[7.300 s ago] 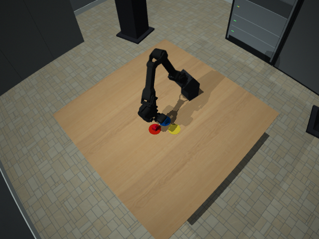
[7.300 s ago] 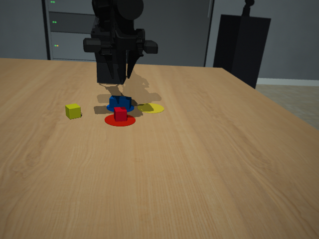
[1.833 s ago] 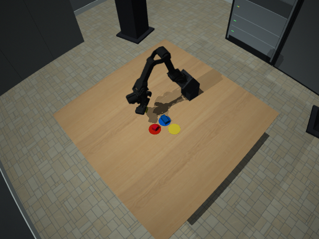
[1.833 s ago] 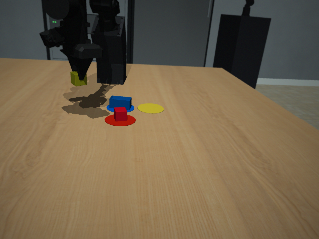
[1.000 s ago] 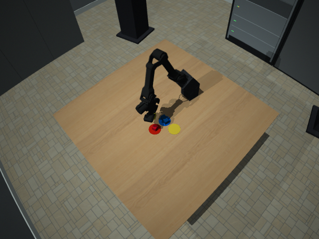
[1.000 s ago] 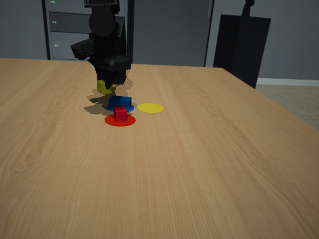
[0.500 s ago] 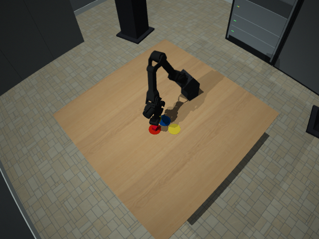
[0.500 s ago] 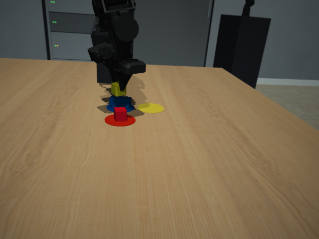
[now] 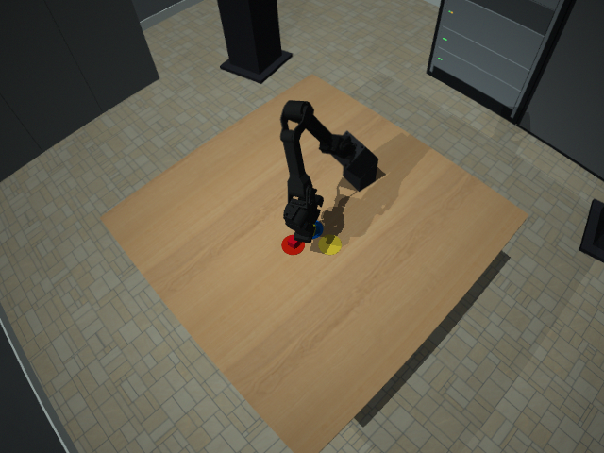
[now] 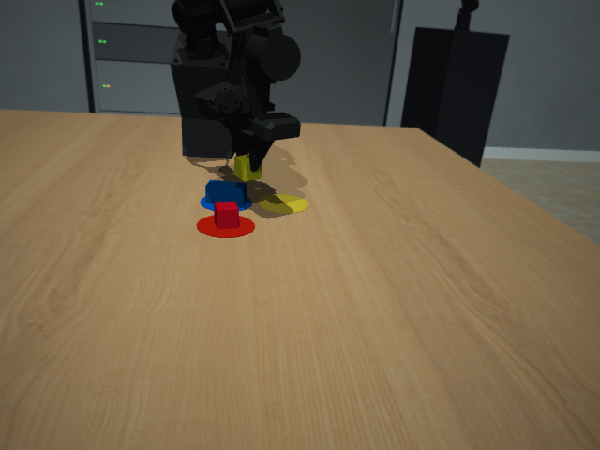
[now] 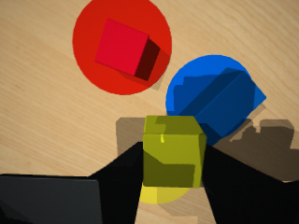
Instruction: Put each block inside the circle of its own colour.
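My gripper [image 10: 249, 167] is shut on the yellow block [image 10: 247, 168] and holds it above the table, near the three circles; the block also shows in the wrist view [image 11: 173, 151] between the dark fingers. The yellow circle [image 10: 283, 203] lies on the table, partly in shadow, and part of it shows under the block in the wrist view [image 11: 161, 193]. The red block [image 10: 226, 214] sits inside the red circle [image 10: 225, 230]. The blue block [image 10: 225, 190] sits on the blue circle; one corner reaches past the rim in the wrist view [image 11: 224, 105].
The arm's base box [image 9: 360, 168] stands on the wooden table behind the circles. A dark pillar [image 9: 253, 36] and a server rack [image 9: 493, 48] stand on the floor beyond the table.
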Controlling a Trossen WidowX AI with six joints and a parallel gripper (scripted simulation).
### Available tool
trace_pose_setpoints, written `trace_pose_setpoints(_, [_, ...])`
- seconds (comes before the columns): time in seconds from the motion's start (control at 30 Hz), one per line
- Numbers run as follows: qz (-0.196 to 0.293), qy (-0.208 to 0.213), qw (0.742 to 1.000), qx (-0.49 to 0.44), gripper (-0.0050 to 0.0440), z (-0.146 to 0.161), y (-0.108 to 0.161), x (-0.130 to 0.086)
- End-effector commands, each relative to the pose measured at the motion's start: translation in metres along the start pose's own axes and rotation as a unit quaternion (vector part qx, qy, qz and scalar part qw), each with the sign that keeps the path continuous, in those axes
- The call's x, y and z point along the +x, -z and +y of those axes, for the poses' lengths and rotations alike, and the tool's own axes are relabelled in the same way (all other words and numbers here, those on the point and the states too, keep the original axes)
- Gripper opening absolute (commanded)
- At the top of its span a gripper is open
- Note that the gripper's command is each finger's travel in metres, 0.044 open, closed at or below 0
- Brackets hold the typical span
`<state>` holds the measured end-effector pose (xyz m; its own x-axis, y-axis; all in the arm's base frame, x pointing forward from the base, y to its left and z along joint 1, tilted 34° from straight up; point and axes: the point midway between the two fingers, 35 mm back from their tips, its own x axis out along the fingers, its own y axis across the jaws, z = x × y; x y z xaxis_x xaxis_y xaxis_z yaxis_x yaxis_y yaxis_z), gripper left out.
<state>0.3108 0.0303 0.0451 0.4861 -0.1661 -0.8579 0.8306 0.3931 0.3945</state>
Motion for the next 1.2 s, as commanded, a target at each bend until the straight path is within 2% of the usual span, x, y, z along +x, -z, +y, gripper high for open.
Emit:
trace_pose_setpoints(0.0, [-0.003,-0.005,1.000,0.001,0.0105,0.002,0.014,0.000])
trace_pose_setpoints(0.7, [-0.012,-0.024,1.000,-0.002,0.0105,0.001,0.074,-0.002])
trace_pose_setpoints(0.93, [-0.012,-0.027,1.000,-0.001,0.0105,0.002,0.077,-0.002])
trace_pose_setpoints(1.17, [-0.010,-0.024,1.000,-0.003,0.0105,0.000,0.075,0.018])
